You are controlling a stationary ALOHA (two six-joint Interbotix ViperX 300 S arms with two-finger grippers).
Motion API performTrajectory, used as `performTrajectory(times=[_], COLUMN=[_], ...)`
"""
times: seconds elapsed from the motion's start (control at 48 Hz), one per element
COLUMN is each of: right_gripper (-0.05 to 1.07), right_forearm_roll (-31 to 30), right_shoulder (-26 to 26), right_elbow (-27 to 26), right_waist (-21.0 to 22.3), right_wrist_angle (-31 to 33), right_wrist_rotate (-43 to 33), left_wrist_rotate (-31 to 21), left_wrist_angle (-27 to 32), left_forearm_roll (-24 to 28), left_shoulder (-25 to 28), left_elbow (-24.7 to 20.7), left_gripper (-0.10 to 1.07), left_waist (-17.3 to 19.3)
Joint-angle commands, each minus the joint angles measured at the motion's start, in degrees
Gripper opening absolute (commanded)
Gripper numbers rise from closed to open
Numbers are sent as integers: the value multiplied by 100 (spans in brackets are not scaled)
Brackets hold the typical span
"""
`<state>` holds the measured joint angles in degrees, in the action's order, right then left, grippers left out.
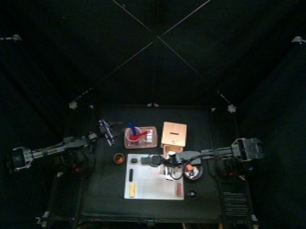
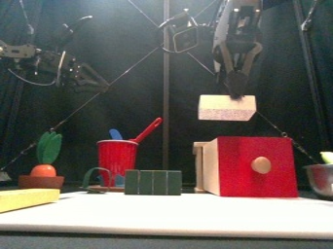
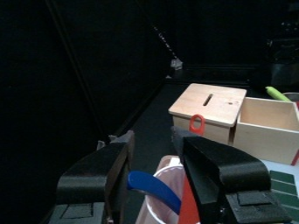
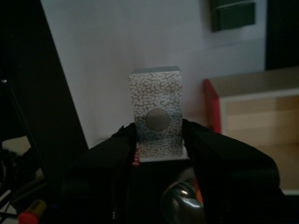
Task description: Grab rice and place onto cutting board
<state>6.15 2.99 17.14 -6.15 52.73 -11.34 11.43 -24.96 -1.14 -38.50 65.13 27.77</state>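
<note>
The rice (image 2: 228,107), a small pale packet with squiggly print, hangs in the air with my right gripper (image 2: 237,86) shut on its top edge. In the right wrist view the rice (image 4: 156,105) sits between the two jaws, with the white cutting board (image 4: 111,61) below it. From above, my right gripper (image 1: 174,164) is over the far edge of the cutting board (image 1: 149,186). My left gripper (image 3: 163,175) is open, holds nothing, and hovers near the red cup (image 1: 141,136) at the table's left.
A tan and red box (image 2: 247,165) stands right behind the held packet. The red cup (image 2: 117,160) holds a blue and a red utensil. Green blocks (image 2: 154,182), a potted carrot (image 2: 43,165), a yellow piece (image 2: 26,199) and a metal bowl (image 2: 321,180) stand on and around the cutting board.
</note>
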Motion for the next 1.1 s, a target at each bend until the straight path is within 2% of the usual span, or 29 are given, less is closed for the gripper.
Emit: performTrajectory(times=[0.0, 0.292, 0.667, 1.083], right_gripper=[65, 65, 67, 87], right_forearm_roll=[0, -9, -62, -105], right_shoulder=[105, 782, 1125, 1257], right_elbow=[-167, -299, -404, -510], right_waist=[-105, -281, -246, -272], right_wrist_angle=[-255, -598, -940, -949], right_wrist_rotate=[9, 53, 97, 70], left_wrist_rotate=[0, 0, 0, 0], left_wrist_angle=[-53, -53, -53, -53], left_forearm_roll=[-18, -18, -26, -26], left_shoulder=[0, -70, -70, -70], left_elbow=[-141, -79, -9, 62], left_gripper=[80, 80, 80, 80], left_waist=[-9, -26, -97, -97])
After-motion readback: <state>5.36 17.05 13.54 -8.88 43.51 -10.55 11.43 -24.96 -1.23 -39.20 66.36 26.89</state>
